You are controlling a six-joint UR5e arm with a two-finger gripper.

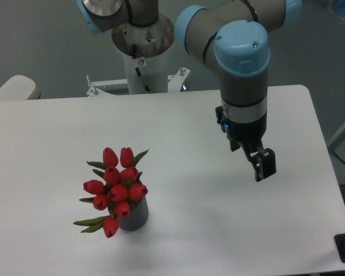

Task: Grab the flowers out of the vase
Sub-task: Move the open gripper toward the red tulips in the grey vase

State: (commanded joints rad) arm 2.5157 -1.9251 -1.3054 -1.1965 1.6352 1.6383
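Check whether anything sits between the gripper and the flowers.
Nothing visible does. The gripper hangs over bare table to the right of the flowers, which stand in the vase near the front left. Only open tabletop lies between them.

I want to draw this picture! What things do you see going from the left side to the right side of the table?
flowers → vase, just under the flowers and slightly right → gripper, hanging above the table toward the right
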